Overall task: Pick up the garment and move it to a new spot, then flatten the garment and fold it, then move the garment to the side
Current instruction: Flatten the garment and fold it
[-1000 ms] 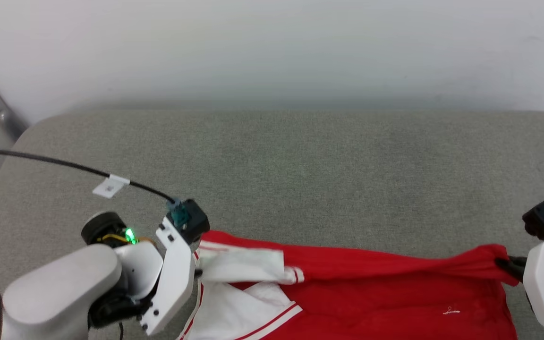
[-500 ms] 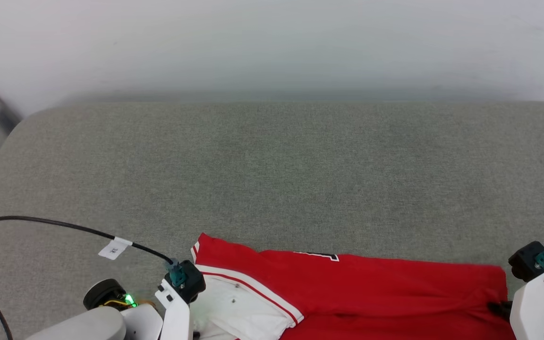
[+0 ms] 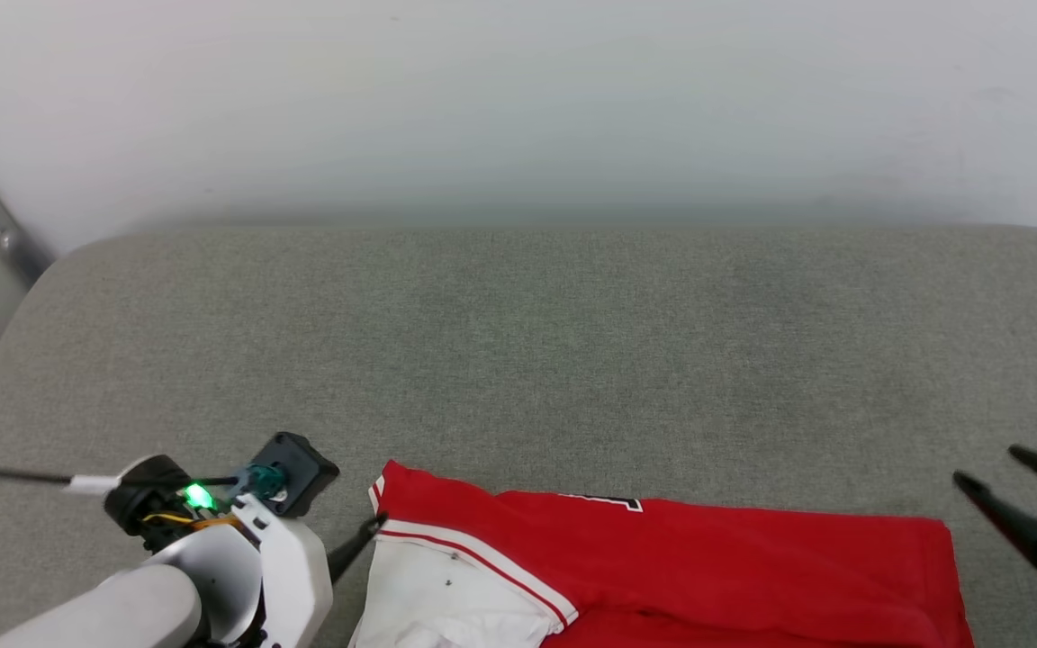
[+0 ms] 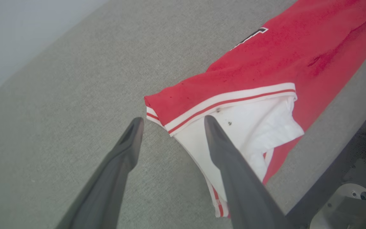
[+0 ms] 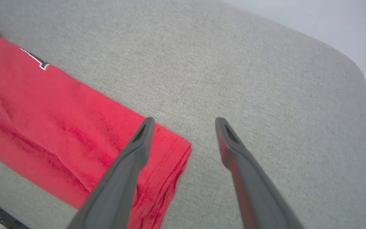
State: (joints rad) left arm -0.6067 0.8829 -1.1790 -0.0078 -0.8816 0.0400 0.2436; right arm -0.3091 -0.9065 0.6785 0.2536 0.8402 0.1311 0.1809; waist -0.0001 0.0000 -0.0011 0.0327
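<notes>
Though the garment (image 3: 707, 558) is down on the table (image 3: 518, 360), the job looks only partly done. The red shirt lies as a long band along the table's near edge, its lower part cut off by the bottom of the head view. It appears doubled over lengthwise, with a fairly straight far edge and a white sleeve with striped trim showing at its left end. The right end is a neat stack of hem layers.

The left hand (image 4: 172, 121) has its fingers spread apart and grips nothing. Its tips sit just at the shirt's left corner, one over the sleeve trim and one over bare table. The right hand (image 5: 185, 121) is likewise spread and empty, near the shirt's right corner towards the table's right edge. Neither touches the cloth.

My reading is that the move, the flattening and a first fold are done. Probably a further fold across the length is left, then shifting the bundle to the side.
</notes>
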